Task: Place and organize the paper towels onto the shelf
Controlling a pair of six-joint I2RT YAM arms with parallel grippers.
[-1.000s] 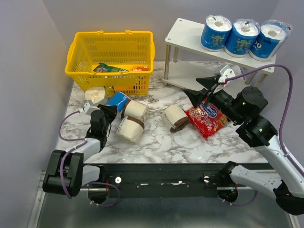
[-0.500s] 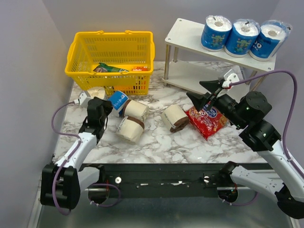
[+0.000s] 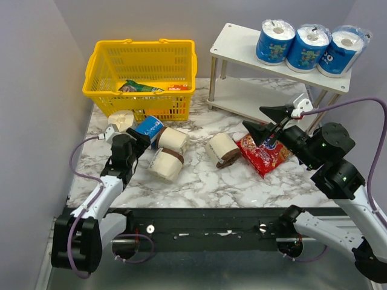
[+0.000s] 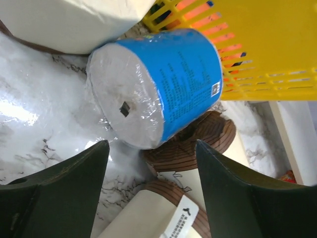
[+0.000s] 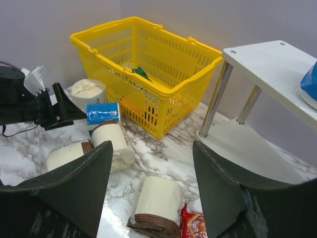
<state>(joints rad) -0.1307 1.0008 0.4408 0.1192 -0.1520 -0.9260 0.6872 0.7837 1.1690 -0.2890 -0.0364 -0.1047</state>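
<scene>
Tight by the left edge: blue roll (image 4: 158, 84) against basket (image 3: 142, 72). Left gripper (image 3: 140, 140) low, spread wide at the roll; right gripper (image 3: 254, 118) wide, raised beside the shelf (image 3: 236, 39).

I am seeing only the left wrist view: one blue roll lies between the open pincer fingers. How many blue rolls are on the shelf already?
Observer: Three blue rolls stand in a row on the top tier of the shelf.
Operator: Is the right pincer holding something?
Observer: No. It is open and empty, near the red snack bag.
Operator: How many cream rolls are not yet on the shelf?
Observer: Four: one by the corner of the yellow basket, two near your blue roll, and one beside the snack bag.
</scene>
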